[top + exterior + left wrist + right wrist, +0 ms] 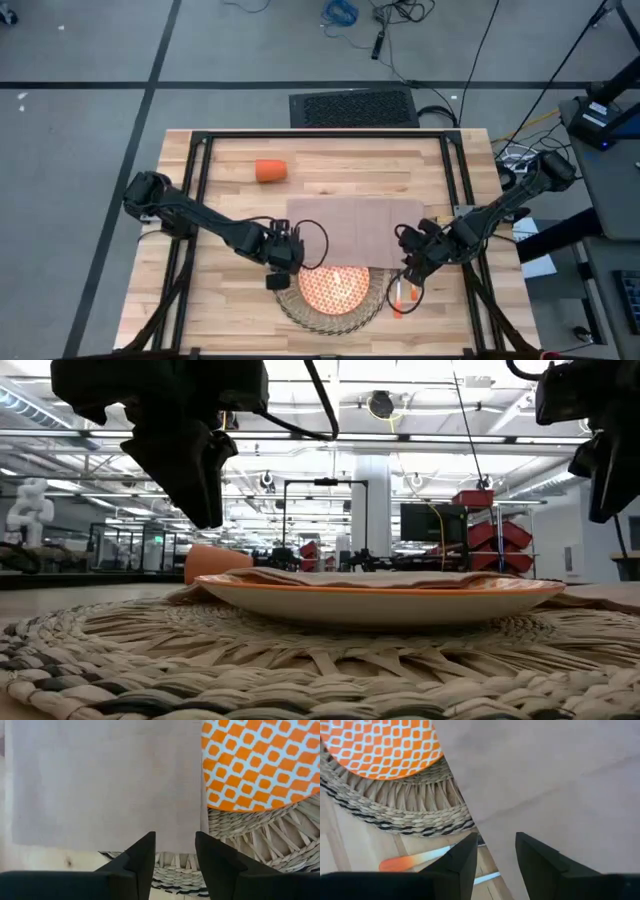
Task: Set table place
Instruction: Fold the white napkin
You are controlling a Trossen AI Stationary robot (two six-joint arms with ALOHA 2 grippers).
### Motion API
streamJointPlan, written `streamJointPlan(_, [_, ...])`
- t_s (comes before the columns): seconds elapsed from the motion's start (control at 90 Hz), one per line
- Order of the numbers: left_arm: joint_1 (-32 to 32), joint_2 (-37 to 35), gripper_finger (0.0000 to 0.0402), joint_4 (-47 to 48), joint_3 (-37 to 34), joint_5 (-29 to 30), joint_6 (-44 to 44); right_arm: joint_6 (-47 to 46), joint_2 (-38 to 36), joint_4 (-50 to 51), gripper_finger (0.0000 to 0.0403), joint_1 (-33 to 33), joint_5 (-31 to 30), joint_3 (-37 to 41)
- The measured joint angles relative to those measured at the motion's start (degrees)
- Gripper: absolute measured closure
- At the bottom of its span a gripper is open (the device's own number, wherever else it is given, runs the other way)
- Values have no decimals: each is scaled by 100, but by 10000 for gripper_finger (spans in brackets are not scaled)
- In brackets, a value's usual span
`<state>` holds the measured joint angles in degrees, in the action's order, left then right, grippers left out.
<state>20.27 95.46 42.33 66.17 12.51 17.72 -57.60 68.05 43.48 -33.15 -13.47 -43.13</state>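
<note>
High view: the napkin [352, 228] is spread flat on the table [240, 310], its long axis running across from one arm to the other, its near edge draped over the far rim of the plate [334, 288] on the placemat [368, 308]. The left gripper [278, 270] is held over the napkin's left near corner, the right gripper [412, 268] over the right near corner; neither is clearly nearer. The cup [270, 171] lies tipped, well apart. Cutlery [400, 297] lies just beside the mat

Low view: both grippers are seen hanging clear above the mat, nothing held

Left wrist view: fingers [142, 857] are parted, empty, the napkin edge just ahead

Right wrist view: fingers [465, 857] are parted, empty, over the napkin edge; an orange handle [412, 860] is seen beneath
</note>
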Motion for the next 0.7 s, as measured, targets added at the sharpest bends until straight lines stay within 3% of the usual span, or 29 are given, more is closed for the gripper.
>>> streamJointPlan(0.7, [0,0,275,11,0,-4,-2,2,0,-312,280,2,4,0])
